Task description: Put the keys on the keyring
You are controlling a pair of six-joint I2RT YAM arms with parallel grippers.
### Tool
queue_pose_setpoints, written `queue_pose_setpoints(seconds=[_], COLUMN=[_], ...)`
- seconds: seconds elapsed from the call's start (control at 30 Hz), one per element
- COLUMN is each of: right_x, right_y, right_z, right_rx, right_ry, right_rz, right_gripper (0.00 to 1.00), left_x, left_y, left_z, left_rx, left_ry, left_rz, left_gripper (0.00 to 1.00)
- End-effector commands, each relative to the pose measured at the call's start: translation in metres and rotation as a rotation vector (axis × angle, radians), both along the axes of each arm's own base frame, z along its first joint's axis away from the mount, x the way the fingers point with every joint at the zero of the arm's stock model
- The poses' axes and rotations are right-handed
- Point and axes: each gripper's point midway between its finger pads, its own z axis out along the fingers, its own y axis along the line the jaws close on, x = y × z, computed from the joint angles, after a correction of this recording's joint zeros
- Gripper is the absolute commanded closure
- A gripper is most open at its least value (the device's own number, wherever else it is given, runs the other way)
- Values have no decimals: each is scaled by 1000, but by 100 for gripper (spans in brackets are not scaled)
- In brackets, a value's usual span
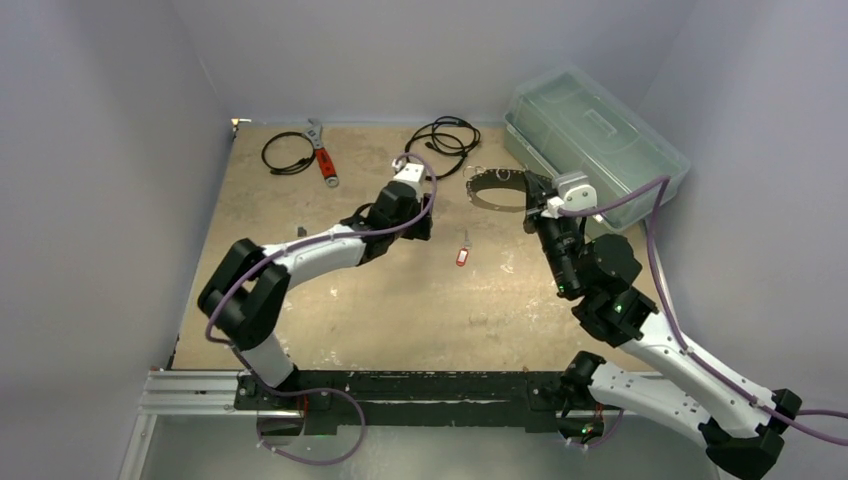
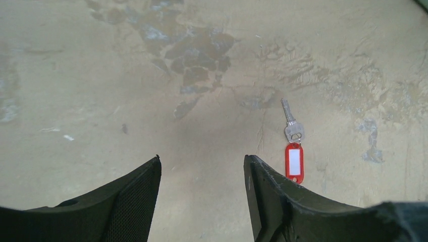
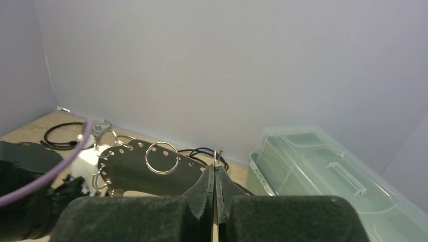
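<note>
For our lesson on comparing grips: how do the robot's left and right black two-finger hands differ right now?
The black two-finger left hand is open and empty; the black two-finger right hand is shut, pinching the thin grey metal keyring. The left hand points down at the tan tabletop, near the silver key with a red tag; the right hand points level across it. Both have dark, textured fingers.

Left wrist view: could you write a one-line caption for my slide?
Open left gripper above the table; a red-tagged key lies close beside it.
</note>
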Motion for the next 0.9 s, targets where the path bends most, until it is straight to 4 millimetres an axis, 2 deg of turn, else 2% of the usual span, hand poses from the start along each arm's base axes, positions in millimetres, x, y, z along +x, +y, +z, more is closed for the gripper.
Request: queue_pose_setpoints(seconds=[0.0, 0.1, 0.2, 0.57, 0.87], right_x=[-9, -12, -15, -24, -25], right_y=[-18, -24, -25, -46, -47], right_z=[26, 29, 32, 45, 47], right_rx=[82, 104, 110, 153, 145], right_ry=[-32, -39, -47, -80, -81], right_rz=[-34, -45, -38, -88, -82], right_gripper=[100, 100, 100, 100, 100], left_x=[15, 12, 10, -5, -7], left_y=[-48, -65, -81, -113, -129], left_z=[10, -20, -35, -56, -64], left_rx=[-60, -22, -19, 11, 49], left_ry=[28, 127, 157, 167, 143], left_rz=[-28, -70, -104, -190, -180], left_gripper=[42, 51, 54, 63, 67])
